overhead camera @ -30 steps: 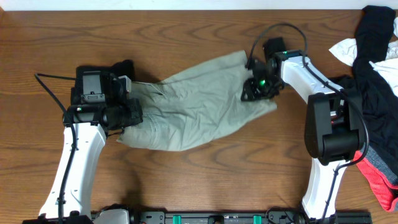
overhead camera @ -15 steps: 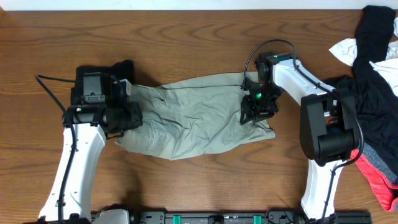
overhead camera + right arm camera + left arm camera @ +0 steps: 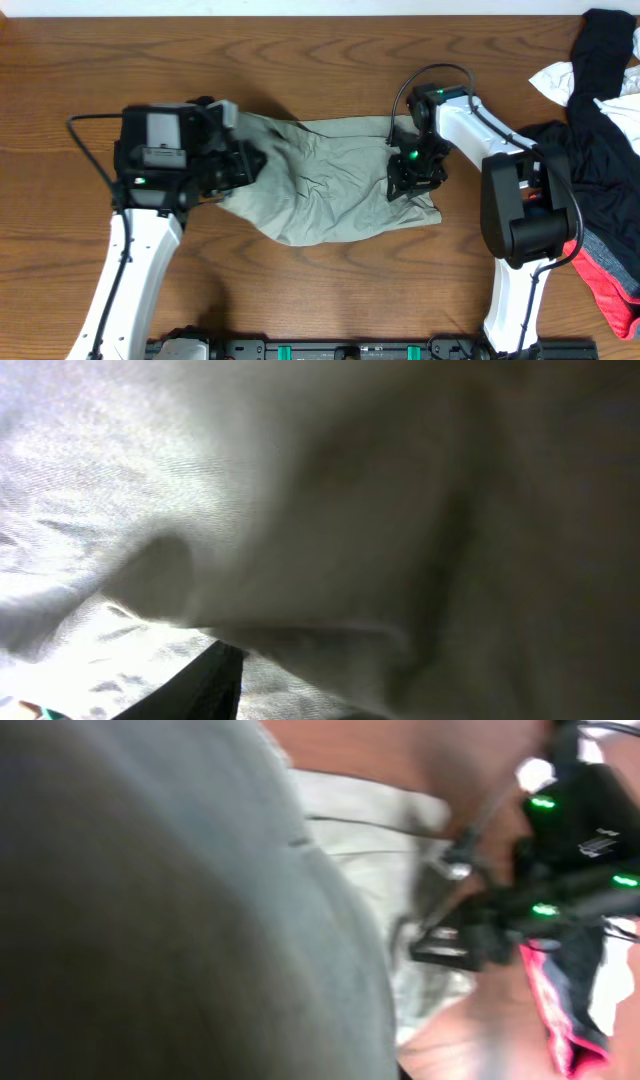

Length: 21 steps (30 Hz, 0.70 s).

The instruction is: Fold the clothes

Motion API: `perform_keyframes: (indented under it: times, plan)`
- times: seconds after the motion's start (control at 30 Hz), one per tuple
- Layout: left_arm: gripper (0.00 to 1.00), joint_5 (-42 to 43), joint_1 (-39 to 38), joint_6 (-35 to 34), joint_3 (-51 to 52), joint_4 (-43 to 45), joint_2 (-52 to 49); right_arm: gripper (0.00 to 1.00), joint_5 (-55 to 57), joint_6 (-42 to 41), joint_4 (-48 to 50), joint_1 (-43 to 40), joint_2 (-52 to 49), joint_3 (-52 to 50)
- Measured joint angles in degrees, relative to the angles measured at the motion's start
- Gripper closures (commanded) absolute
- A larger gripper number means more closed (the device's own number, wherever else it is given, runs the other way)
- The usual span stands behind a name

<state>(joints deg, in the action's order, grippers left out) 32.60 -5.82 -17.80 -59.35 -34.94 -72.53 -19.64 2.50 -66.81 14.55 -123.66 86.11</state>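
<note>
Two tools mid-fold on the shorts [image 3: 330,185]: L tool [image 3: 243,162] seems clenched on them, R tool [image 3: 412,180] we can't tell. Next: L end over, edges matched.

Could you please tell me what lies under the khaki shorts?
Only the wooden table shows around the khaki shorts; whatever lies beneath them is hidden by the fabric.

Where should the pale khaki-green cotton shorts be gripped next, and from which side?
Probably the near edge of the pale khaki-green cotton shorts, approached from the front of the brown wooden table: that edge lies flat beside bare wood, while the left tool and right tool sit on the two ends.
</note>
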Motion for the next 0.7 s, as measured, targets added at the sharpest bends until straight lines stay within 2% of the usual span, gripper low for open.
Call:
perform_keyframes:
  times: [0.17, 0.33, 0.7]
  plan:
    - [0.94, 1.36, -7.26, -3.43, 0.0, 5.33, -0.13, 0.54, 1.33, -0.44, -0.04, 1.07, 0.11, 0.0]
    - [0.94, 0.09, -13.6, -5.2, 0.0, 6.29, -1.77, 0.53, 2.08, -0.61, -0.17, 1.64, 0.2, 0.0]
    - [0.94, -1.57, -21.44, -7.34, 0.0, 12.28, -7.61, 0.48, 2.6, -1.68, -1.11, 1.9, 0.35, 0.09]
